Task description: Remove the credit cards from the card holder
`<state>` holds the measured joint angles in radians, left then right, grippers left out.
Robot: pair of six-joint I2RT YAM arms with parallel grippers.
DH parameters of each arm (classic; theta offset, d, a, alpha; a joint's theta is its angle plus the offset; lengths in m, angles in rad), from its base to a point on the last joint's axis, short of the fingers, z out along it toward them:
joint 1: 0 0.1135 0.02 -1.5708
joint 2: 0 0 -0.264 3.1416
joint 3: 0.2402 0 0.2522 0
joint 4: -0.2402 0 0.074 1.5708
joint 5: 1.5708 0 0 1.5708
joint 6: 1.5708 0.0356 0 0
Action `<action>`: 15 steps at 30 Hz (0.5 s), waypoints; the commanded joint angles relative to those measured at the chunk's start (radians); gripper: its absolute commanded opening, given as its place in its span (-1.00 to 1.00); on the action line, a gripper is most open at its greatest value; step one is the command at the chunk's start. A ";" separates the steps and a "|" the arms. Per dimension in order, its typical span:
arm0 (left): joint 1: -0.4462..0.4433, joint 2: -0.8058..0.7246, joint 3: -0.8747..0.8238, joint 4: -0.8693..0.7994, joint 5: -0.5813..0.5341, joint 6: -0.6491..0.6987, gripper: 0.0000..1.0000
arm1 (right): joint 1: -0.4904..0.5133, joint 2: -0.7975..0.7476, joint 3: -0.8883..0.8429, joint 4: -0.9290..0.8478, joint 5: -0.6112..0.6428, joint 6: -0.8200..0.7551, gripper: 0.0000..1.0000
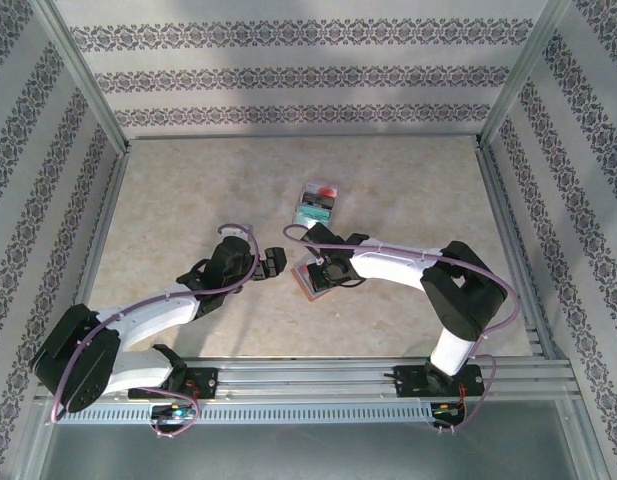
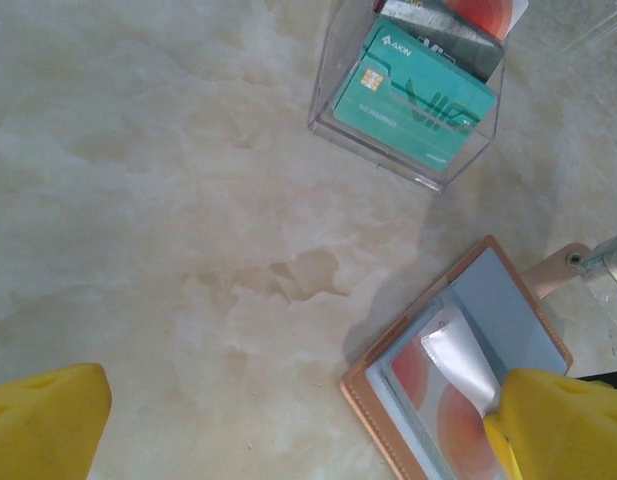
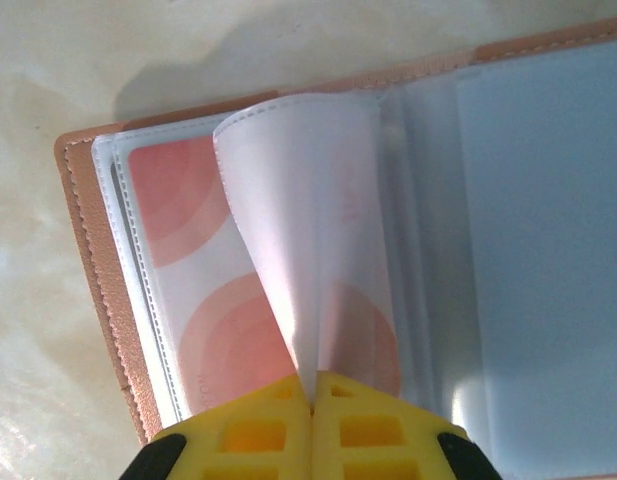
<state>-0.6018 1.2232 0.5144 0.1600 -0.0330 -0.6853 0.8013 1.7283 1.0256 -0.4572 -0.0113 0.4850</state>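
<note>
Right jaws clenched, yellow tips pinching the free edge of a clear sleeve inside the holder. The sleeve bows up into a cone. Looks like only plastic in the grip, not a card, though I can't rule out a card edge in there. Orange-circle card sits in the pocket underneath, on the holder's left half. Right half shows blue-grey, no card visible.

Holder lies open and flat on the table, near the middle, directly under the right wrist. Clear box just beyond it holds a green card plus two more behind it.

Left jaws released, spread wide, fingers beside the holder. The far one doesn't touch it.

My read: partway through, clear sleeve being turned, orange card still in its pocket. Next move needs:
- the sleeve lifted enough to expose the pocket mouth
- a regrip on the card edge itself
- a pull along the pocket

Left could pin the cover. Risk: tugging the sleeve drags the whole holder.
</note>
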 commanded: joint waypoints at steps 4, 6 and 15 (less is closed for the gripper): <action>0.016 -0.027 0.031 -0.070 -0.013 0.071 0.96 | 0.013 -0.045 0.026 0.024 -0.111 0.122 -0.87; 0.016 -0.018 0.040 -0.070 0.009 0.085 0.91 | 0.013 -0.047 0.019 0.053 -0.145 0.159 -0.87; -0.001 0.112 0.081 -0.002 0.157 0.091 0.34 | -0.004 -0.066 -0.022 0.125 -0.207 0.237 -0.84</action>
<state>-0.6003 1.2938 0.5694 0.1257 0.0589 -0.6075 0.8024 1.7020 1.0218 -0.3557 -0.1928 0.6819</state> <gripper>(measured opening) 0.692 0.080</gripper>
